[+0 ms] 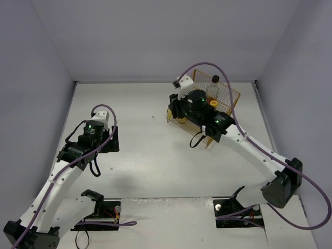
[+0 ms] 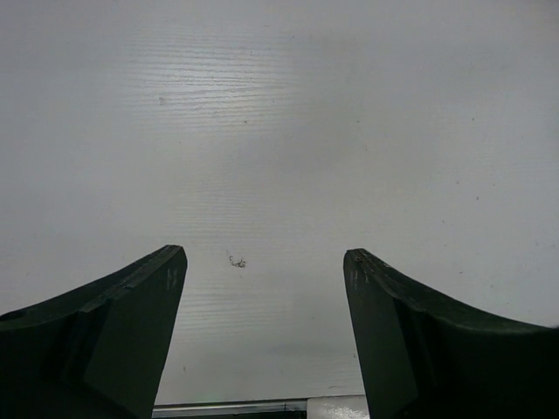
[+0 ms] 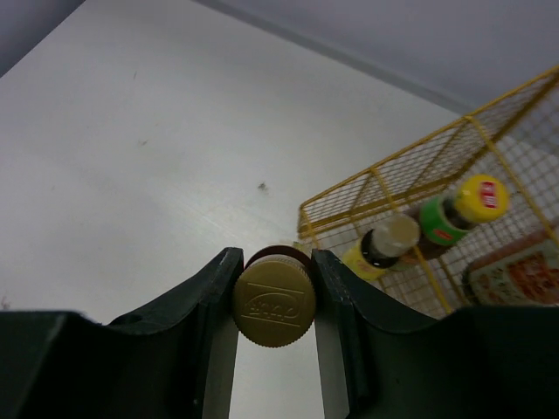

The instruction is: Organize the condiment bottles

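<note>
My right gripper [image 3: 273, 260] is shut on the gold cap of a dark condiment bottle [image 3: 273, 303], just outside the left front corner of a yellow wire basket [image 3: 377, 177]. Inside the basket stand a pale-capped bottle with a yellow label [image 3: 383, 243] and a yellow-capped bottle with a green label [image 3: 458, 210]. From above, the right gripper [image 1: 180, 111] hides part of the held bottle, and a tall clear black-capped bottle [image 1: 213, 87] stands at the back of the basket [image 1: 232, 95]. My left gripper [image 2: 265, 262] hangs open over bare table, far left of the basket [image 1: 105, 140].
The wire basket sits at the back right, near the rear wall. Grey walls close in the white table [image 1: 150, 155] on three sides. Purple cables loop over both arms. Black base plates [image 1: 238, 210] lie at the near edge.
</note>
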Robot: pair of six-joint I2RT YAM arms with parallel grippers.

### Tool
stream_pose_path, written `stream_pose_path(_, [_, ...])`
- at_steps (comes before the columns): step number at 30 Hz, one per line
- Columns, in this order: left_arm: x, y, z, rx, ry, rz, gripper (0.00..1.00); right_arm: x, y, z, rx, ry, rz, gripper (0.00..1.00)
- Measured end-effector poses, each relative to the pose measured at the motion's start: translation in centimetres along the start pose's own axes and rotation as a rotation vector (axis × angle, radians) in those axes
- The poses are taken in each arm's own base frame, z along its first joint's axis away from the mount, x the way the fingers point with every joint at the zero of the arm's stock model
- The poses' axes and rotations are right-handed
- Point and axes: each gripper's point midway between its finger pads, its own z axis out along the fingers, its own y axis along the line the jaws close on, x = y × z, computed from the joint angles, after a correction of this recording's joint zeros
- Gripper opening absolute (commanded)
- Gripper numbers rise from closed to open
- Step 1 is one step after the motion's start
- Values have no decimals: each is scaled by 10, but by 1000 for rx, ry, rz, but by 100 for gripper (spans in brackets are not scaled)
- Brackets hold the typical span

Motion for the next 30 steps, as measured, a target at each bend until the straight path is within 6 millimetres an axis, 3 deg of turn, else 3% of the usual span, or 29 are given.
stream_pose_path(3, [0,-2,2,5,7,2,73,-19,-29,-19,73,-49,24,0])
stream_pose_path(7, [-3,-4,2,15,5,3,73,-16,-67,-32,162,-54,49,0])
stream_pose_path(10, [-4,-6,2,22,4,2,73,8,-89,-34,219,-8,48,0])
stream_pose_path(14, [-5,-7,3,28,7,2,73,47,-97,-29,237,75,44,0])
stream_pose_path(26, [-4,-11,2,49,11,2,73,140,-122,-24,283,204,76,0])
stream_pose_path(30, [-4,-11,2,51,12,2,73,138,-131,-21,291,157,102,3])
